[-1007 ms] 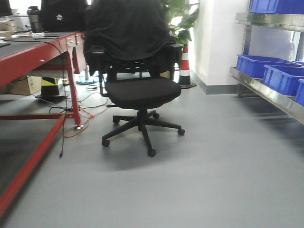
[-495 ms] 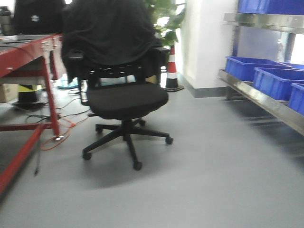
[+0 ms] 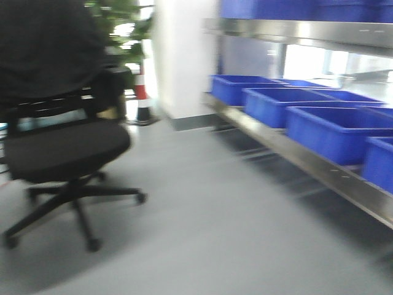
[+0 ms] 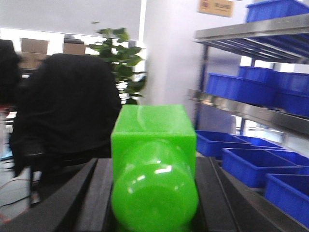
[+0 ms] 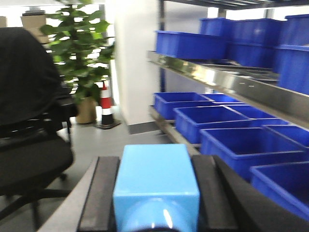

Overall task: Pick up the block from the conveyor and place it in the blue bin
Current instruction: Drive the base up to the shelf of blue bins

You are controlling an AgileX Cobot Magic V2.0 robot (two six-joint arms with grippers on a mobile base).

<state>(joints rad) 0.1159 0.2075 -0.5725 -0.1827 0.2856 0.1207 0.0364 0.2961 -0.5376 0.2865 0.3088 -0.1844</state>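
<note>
Left wrist: fingers (image 4: 91, 193) clamp green block (image 4: 154, 140); right fingers (image 5: 102, 193), blue block (image 5: 155, 176).

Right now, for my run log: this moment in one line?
left gripper: shut on green block | right gripper: shut on blue block | bins: on shelf

Metal shelf (image 3: 288, 157) — blue bins (image 3: 334, 132) atop

a black office chair (image 3: 64, 147) draped in dark cloth stands on the grey floor (image 3: 202, 209) at left. a white wall (image 3: 181, 55), a leafy plant (image 5: 79, 48) and a striped traffic cone (image 5: 106, 108) sit behind it; steel shelving (image 3: 288, 32) runs along the right.
</note>
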